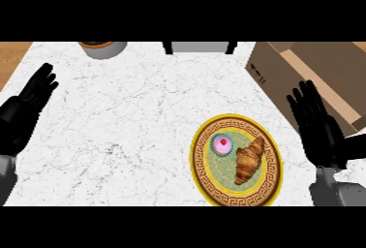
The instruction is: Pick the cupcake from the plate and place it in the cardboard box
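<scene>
We've yet to grasp the cupcake (223,144) on the plate (202,179), so our straight-fingered right hand (318,131) (left hand (28,104) rests open) should, we reckon, reach across.

The left hand (30,99) shows at the view's left edge, open, its black fingers straight, close together and pointing away from the robot. The right hand (316,128) shows at the right, also open, fingers straight and pointing away, thumb spread outward. The grey left forearm (6,167) and right forearm (336,191) enter from below; the 2 hands hold nothing
</scene>
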Robot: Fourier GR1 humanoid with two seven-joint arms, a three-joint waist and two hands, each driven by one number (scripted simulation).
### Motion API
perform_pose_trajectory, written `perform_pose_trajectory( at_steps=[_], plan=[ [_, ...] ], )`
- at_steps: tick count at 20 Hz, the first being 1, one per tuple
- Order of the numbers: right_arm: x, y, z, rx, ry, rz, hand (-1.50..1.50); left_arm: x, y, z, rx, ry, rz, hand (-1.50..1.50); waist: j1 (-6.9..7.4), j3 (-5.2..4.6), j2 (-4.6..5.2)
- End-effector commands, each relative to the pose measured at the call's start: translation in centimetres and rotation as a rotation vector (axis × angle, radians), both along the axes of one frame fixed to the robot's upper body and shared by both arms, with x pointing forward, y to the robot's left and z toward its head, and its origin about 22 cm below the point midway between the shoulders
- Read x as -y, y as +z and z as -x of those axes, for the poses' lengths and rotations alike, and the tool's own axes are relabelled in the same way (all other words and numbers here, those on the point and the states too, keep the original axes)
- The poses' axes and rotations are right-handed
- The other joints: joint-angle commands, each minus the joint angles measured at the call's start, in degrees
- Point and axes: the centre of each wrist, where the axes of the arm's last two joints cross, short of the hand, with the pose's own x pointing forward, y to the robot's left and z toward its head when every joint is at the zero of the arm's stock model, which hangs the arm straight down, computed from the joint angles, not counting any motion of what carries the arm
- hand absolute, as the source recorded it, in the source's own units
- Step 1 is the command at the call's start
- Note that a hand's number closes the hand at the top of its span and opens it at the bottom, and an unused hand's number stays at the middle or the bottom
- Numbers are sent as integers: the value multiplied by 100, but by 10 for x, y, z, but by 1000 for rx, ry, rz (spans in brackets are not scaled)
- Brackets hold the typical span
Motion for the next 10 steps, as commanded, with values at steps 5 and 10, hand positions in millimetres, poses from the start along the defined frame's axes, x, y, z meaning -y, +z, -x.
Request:
perform_pose_trajectory(
  at_steps=[5, 10],
  plan=[
    [35, 83, 21, 309, -409, 421, -150, 10, 8, 1, 124, -141, -95, 0, -316, -26, -132],
    [42, 72, 62, 124, -495, 734, -150, 26, -20, 8, 106, -213, -76, 0, -440, -24, -55]
  ],
)
